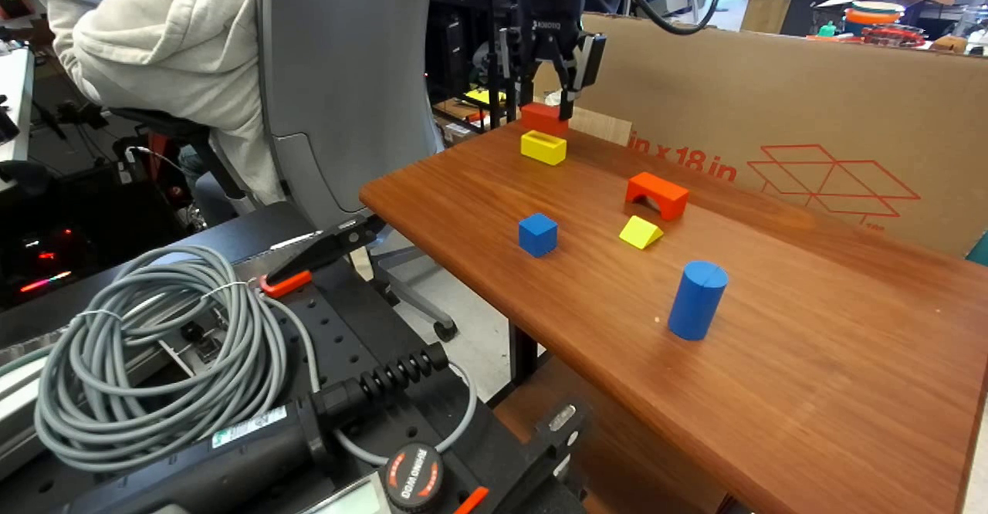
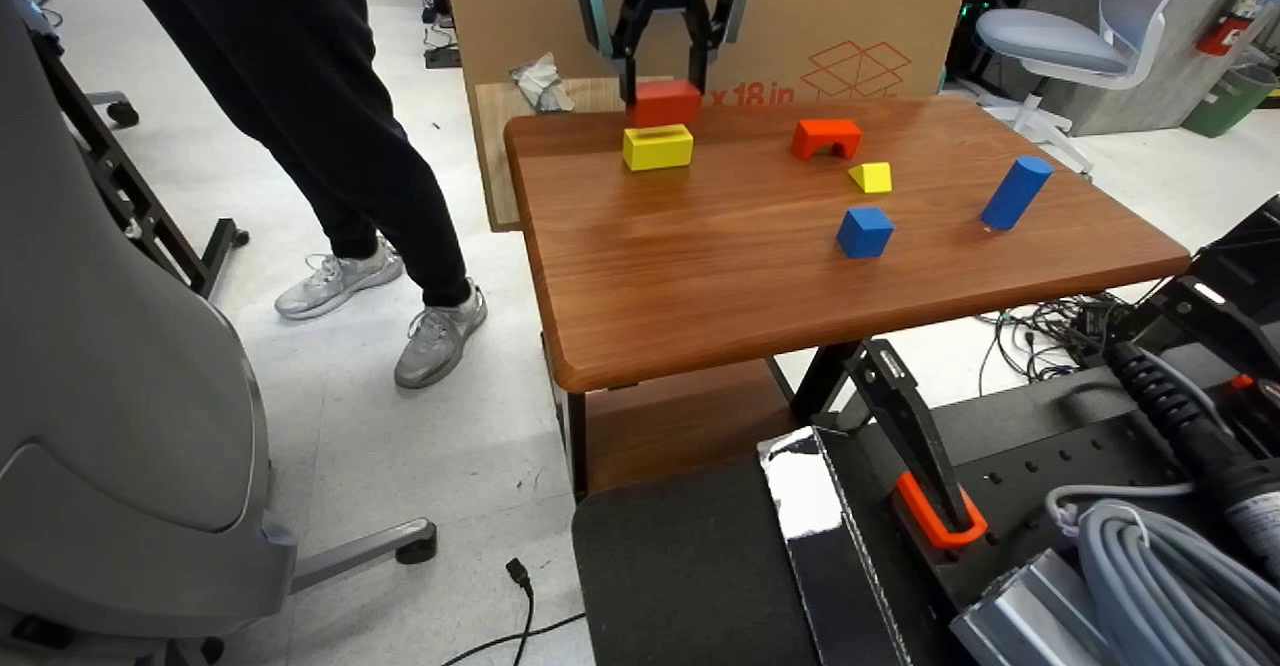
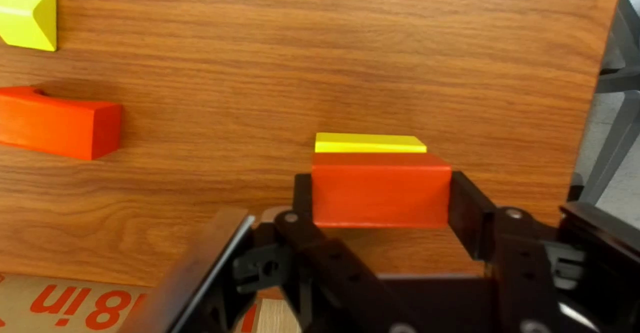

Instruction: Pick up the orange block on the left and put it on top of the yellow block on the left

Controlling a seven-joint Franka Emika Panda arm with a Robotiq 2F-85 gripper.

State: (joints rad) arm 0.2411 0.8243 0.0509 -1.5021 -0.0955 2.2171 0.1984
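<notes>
The orange block [image 3: 381,190] is a plain oblong held between the two fingers of my gripper [image 2: 664,84]. The gripper is shut on its ends. The orange block also shows in both exterior views [image 1: 543,118] [image 2: 665,104]. The yellow block [image 2: 658,149] lies flat on the table near its left end, and also shows in an exterior view [image 1: 543,148]. In the wrist view a strip of the yellow block [image 3: 370,143] shows past the orange block, which hides the rest. The orange block is higher and toward the cardboard side; I cannot tell whether the two touch.
On the table [image 1: 810,360] stand an orange arch block [image 1: 658,194], a yellow wedge [image 1: 641,232], a blue cube [image 1: 538,235] and a blue cylinder [image 1: 698,300]. A cardboard sheet [image 1: 772,128] rises along the table's far edge. A grey chair [image 1: 347,74] stands close by.
</notes>
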